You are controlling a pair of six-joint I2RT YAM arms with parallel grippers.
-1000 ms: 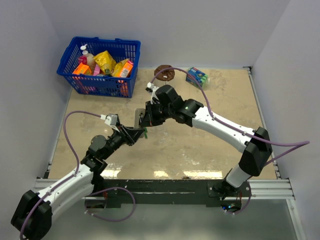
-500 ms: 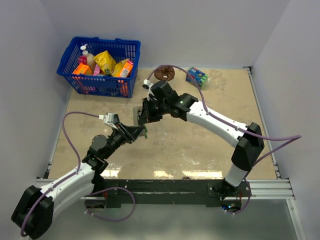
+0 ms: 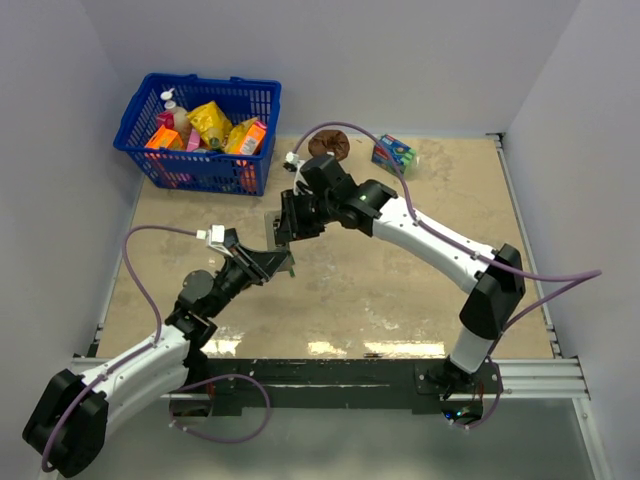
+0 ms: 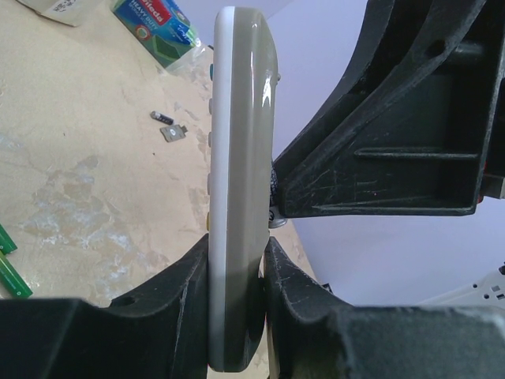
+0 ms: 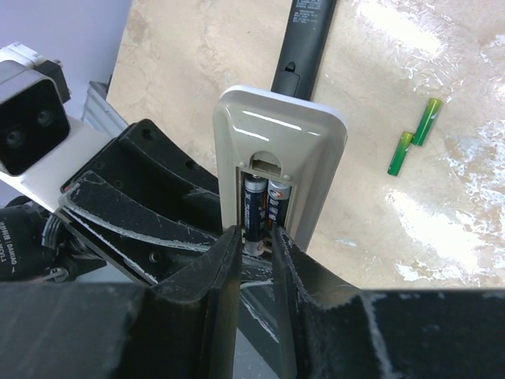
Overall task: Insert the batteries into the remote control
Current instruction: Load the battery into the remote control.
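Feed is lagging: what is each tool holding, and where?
Left tool clamps the remote control near one end, pressing on face and back. Right tool sits at the batteries in the open compartment; any hold there cannot be told.

White remote control (image 5: 280, 170), grey back uncovered — two dark batteries (image 5: 264, 207) inside

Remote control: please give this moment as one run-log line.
left pincer: shut on remote control | batteries: two in open compartment | right pincer: tips slightly apart at batteries
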